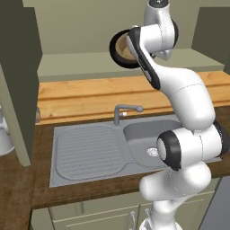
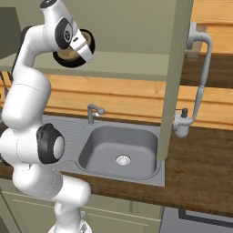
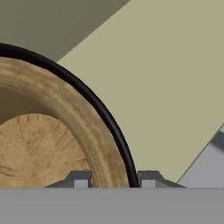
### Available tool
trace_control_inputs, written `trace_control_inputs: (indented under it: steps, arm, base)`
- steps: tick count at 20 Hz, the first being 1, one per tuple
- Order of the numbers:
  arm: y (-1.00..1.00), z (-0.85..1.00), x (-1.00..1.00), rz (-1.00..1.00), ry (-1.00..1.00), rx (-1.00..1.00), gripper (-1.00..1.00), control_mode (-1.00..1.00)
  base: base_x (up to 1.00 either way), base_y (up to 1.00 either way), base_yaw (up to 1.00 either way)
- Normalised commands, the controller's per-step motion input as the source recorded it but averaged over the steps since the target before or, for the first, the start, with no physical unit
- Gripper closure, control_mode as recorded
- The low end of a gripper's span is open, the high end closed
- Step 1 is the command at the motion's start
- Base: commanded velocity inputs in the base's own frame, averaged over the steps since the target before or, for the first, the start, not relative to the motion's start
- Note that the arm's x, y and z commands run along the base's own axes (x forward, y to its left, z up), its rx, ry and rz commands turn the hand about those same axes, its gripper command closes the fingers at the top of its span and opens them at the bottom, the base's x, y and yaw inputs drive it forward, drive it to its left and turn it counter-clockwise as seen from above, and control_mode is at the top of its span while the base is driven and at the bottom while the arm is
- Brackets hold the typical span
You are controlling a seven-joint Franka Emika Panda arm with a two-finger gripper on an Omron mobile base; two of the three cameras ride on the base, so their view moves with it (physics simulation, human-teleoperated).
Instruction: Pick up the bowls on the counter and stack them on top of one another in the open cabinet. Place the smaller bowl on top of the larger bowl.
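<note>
One bowl – black outside, tan inside, tipped on edge and carried high at the far side, just over the pale shelf (image 1: 90, 67) of the open cabinet, well above worktop (image 1: 40, 148) and sink (image 1: 90, 152). End effector (image 3: 113, 179) clamped across the rim, one fingertip (image 3: 78, 179) inside the tan wall, the other outside the black edge. Looks rigid and light; black glaze likely slippery, wood grippier. Only the pinch holds the bowl – probably prone to sliding out while tilted. Best to hold at the rim as now, level out before lowering, set down flat on the shelf.
</note>
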Motion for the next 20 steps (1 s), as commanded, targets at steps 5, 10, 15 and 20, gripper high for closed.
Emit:
trace_control_inputs:
  steps: [5,10,15,20]
  arm:
    - [0.00,-0.22,0.08,-0.03,-0.01,0.00,1.00,-1.00]
    - [0.00,-0.06,0.02,-0.01,-0.01,0.00,1.00,-1.00]
    - [0.00,0.00,0.00,0.00,0.00,0.00,-1.00,-1.00]
    - [0.00,0.00,0.00,0.00,0.00,0.00,-1.00,-1.00]
  base:
    - [0.00,0.00,0.00]
    - [0.00,0.00,0.00]
    - [0.00,0.00,0.00]
    - [0.00,0.00,0.00]
